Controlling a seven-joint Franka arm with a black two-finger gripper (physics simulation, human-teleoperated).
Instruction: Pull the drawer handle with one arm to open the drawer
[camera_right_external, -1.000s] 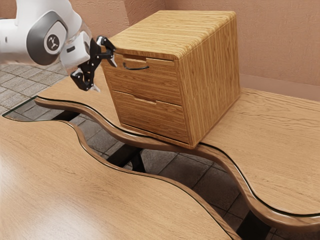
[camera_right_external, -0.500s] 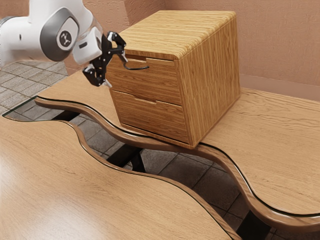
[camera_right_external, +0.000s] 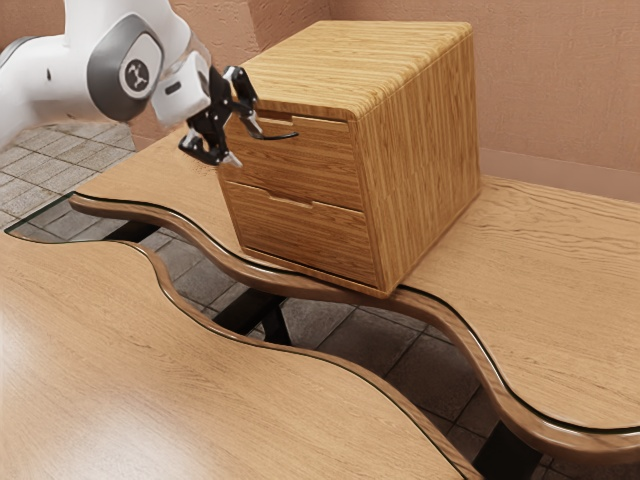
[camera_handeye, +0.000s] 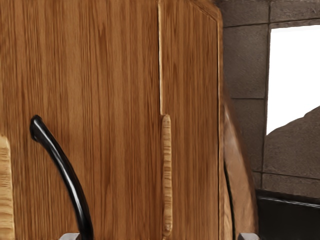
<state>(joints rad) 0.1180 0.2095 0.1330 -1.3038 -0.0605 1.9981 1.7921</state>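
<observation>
Setting: grey tiled floor (camera_right_external: 60, 165) and a plain reddish-brown wall (camera_right_external: 560, 70); two wavy-edged wooden tables, the near table (camera_right_external: 150, 400) in the foreground and the far table (camera_right_external: 560, 300) behind it, with a gap between them.
Arm: the white Franka arm (camera_right_external: 90, 70) enters from the exterior view's upper left and reaches toward the cabinet front.
Gripper: the black gripper (camera_right_external: 243, 142) hangs at the end of the drawer handle that faces the exterior view's left, close to the front of the upper drawer.
Fingers: spread wide, one above the other, closed on nothing; whether the upper one touches the handle cannot be told.
Drawer handle: the drawer handle (camera_right_external: 278, 136) is a thin, black, curved bar on the upper drawer, seen close ahead of the hand in the wrist view.
Upper drawer: the upper drawer (camera_right_external: 310, 165) sits level with the cabinet face, with no gap seen.
Lower drawer: the lower drawer (camera_right_external: 300, 228) is likewise closed and has a wooden lip.
Cabinet: the wooden two-drawer cabinet (camera_right_external: 420, 150) stands upright on the far table, at its wavy front edge.
</observation>
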